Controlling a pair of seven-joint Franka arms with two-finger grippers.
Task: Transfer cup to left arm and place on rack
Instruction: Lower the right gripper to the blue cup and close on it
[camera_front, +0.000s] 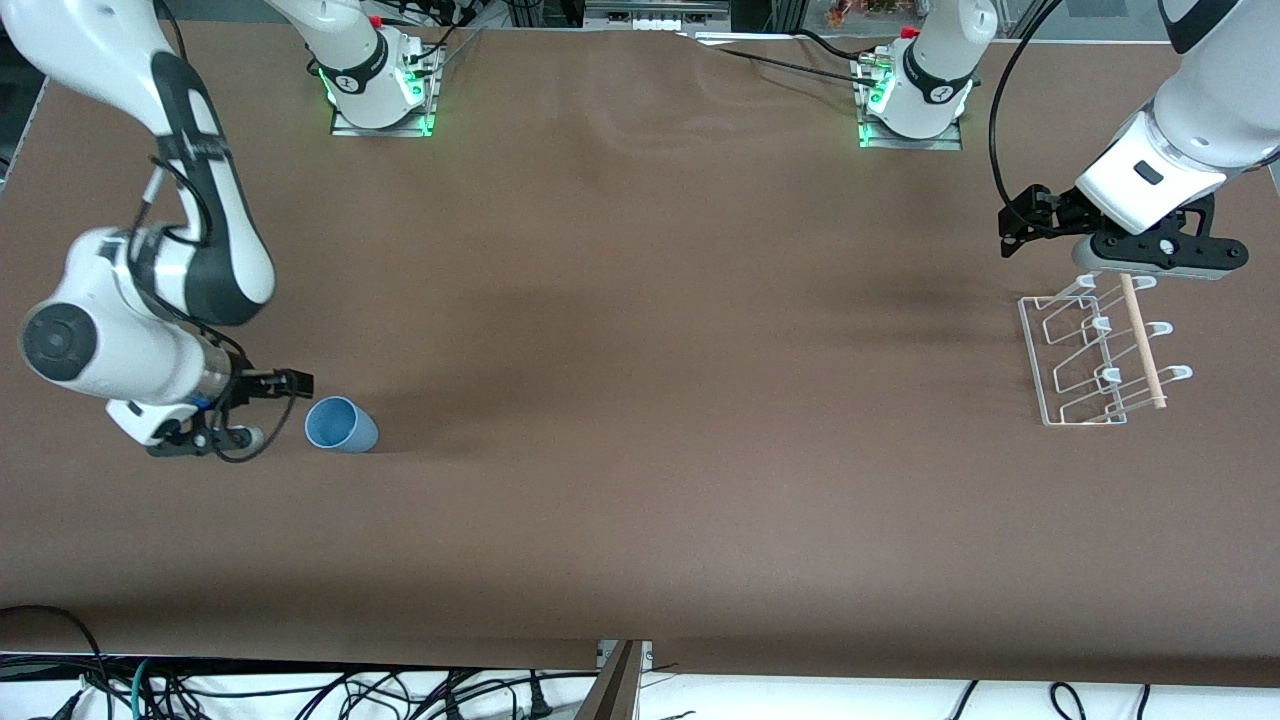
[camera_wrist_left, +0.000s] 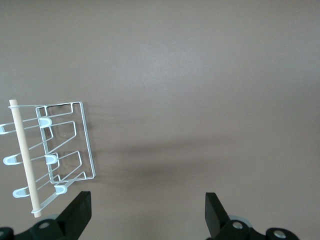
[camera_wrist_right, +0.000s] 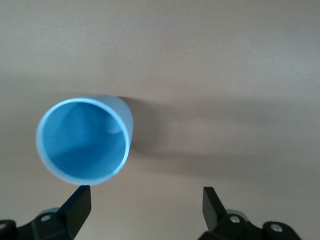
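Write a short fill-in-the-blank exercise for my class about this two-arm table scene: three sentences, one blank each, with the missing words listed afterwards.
1. The light-blue cup stands on the table beside the ____ gripper.
2. The left gripper hangs over one end of the white wire ____.
3. Both grippers have their fingers ____, and neither holds anything.

Missing words: right; rack; open

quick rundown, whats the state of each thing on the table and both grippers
cup: on the table at the right arm's end, mouth up, empty, not held
rack: upright on the table at the left arm's end, nothing on it
right gripper: open, beside the cup
left gripper: open, by the rack's edge
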